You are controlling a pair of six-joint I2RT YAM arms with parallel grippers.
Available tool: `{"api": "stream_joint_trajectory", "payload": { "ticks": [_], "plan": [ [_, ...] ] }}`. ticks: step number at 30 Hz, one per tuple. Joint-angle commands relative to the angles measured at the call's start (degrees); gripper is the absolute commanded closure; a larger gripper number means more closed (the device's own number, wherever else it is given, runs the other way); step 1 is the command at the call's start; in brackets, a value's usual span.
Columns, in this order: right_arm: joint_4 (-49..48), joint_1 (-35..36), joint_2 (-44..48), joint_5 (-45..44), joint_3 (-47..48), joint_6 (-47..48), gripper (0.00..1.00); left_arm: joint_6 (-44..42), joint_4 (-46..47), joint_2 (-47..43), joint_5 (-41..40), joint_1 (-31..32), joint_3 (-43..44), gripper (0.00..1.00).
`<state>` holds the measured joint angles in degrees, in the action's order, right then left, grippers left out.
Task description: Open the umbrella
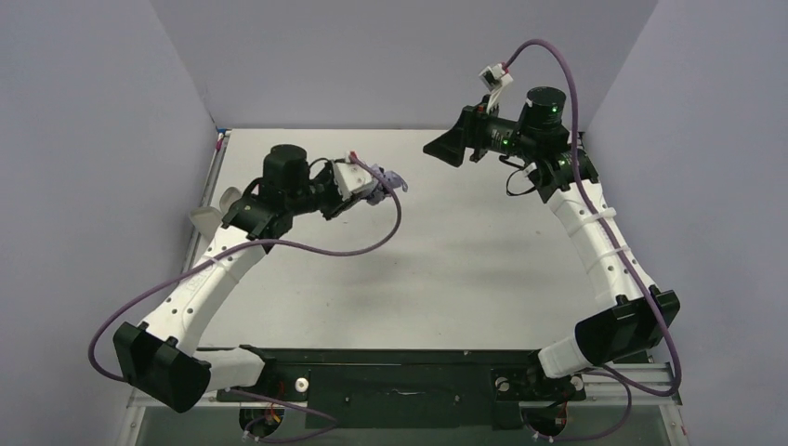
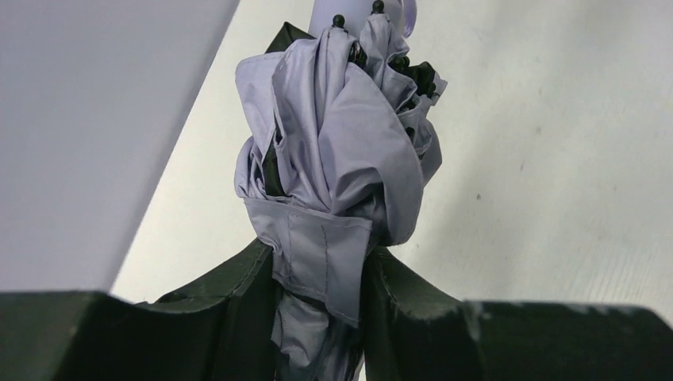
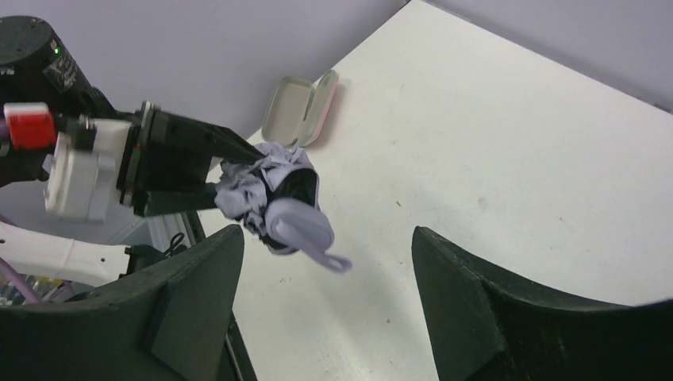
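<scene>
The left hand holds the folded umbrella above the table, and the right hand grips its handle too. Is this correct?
Not fully. The left hand does hold the folded umbrella above the table, but the right hand does not grip its handle: it is open and apart from the umbrella. The right wrist view shows this.

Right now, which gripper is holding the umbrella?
The left gripper: it is shut on the folded umbrella. The right gripper stands open and empty, apart from it.
</scene>
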<state>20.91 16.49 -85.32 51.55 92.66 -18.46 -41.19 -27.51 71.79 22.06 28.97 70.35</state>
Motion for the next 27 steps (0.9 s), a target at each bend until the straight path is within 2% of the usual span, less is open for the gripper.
{"api": "stream_joint_trajectory", "payload": {
  "ticks": [1, 5, 8, 13, 21, 27],
  "plan": [
    [-4.8, -0.5, 3.6, -3.5, 1.3, -1.9, 0.27, 25.0, 11.2, 0.0, 11.3, -5.8, 5.2, 1.0],
    [-11.5, -0.6, 5.5, -5.0, -3.0, -5.0, 0.26, 39.1, 19.0, 0.8, 18.4, -10.5, 5.1, 1.0],
    [-16.1, 0.5, 5.4, -4.9, -3.7, -6.6, 0.26, 46.1, 23.9, 0.9, 23.8, -11.6, 4.7, 1.0],
    [-19.5, 4.4, 4.0, -4.8, -2.6, -7.4, 0.28, 57.3, 32.5, 0.5, 27.5, -11.6, 1.6, 1.0],
    [-22.7, 10.1, 1.6, -4.9, -1.4, -8.2, 0.36, 65.4, 38.6, 0.5, 29.6, -11.4, 0.1, 1.0],
    [-23.3, 11.4, 0.5, -5.4, -2.0, -8.3, 0.51, 67.4, 40.2, 0.6, 30.4, -10.8, 0.1, 1.0]
  ]
}}
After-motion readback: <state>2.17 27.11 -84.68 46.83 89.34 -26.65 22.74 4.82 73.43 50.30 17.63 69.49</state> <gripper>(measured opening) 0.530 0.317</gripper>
